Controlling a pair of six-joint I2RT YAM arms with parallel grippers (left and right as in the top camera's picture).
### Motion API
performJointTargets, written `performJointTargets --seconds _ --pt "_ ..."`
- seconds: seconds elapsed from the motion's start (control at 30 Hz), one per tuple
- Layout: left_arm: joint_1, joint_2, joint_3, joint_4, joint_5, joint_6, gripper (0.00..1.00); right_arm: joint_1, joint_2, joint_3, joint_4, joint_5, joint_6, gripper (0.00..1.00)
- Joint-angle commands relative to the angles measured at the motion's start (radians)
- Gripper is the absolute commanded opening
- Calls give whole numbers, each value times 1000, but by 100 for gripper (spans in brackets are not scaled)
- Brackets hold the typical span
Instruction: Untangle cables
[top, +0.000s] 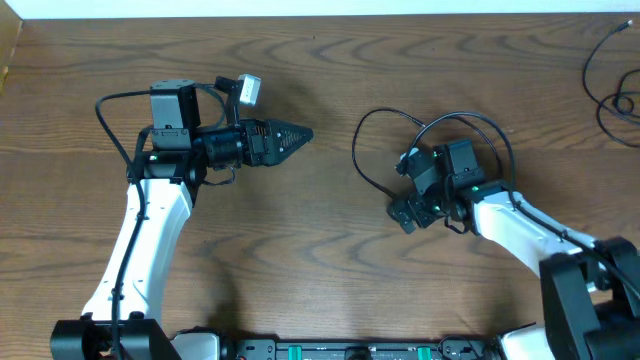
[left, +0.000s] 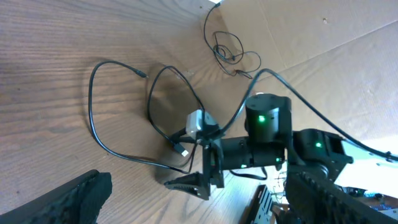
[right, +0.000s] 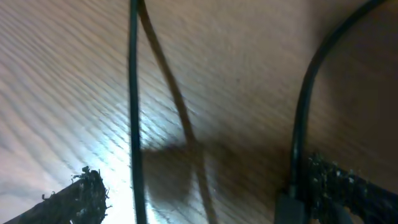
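**A:** Overhead has the right gripper (top: 405, 213) nose-down on the table (top: 300, 270), right inside the loop of a thin black cable (top: 357, 150).

**B:** Jaws spread wide, nothing held. On the right wrist view one strand (right: 133, 93) runs between the fingers (right: 84, 193). A second line (right: 305, 118) hugs the other finger, and I can't tell whether it's cable or arm cord.

**A:** So the danger?

**B:** Close now and it might pinch both, or cinch the loop tighter instead of freeing it. The arm's own cord (top: 490, 125) arches just above and could snag.

**A:** And the left gripper (top: 300, 133)?

**B:** Wide open too, empty, well apart from the loop.

**A:** Room to work?

**B:** Plenty of bare wood between the arms and toward the near side. Another bundle (top: 612, 85) lies far right near the back edge, and dragging that way invites a fresh tangle.
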Motion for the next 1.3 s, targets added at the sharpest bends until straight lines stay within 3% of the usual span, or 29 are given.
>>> performJointTargets --seconds 0.0,0.13,0.27,0.37,0.5,0.63,0.83,1.13,1.27 --pt "2 2 -6 -2 5 7 96 5 47 -10 -4 3 -13 99" --pt "2 2 -6 -2 5 7 96 5 76 -10 -8 4 -13 90" --pt "2 2 -6 -2 5 7 96 5 78 -10 -7 4 -13 68" --pt "2 2 -6 -2 5 7 96 5 78 -10 -3 5 -13 63" --pt "2 2 -6 -2 5 7 96 5 78 -10 3 4 -13 41" --pt "2 2 -6 -2 5 7 96 5 78 -10 12 4 -13 30" --pt "2 2 -6 -2 5 7 96 5 78 -10 21 5 -13 1" --pt "2 2 -6 -2 5 7 96 1 78 -2 113 10 -2 1" --pt "2 2 -6 -2 5 7 95 -1 78 19 174 97 -1 1"
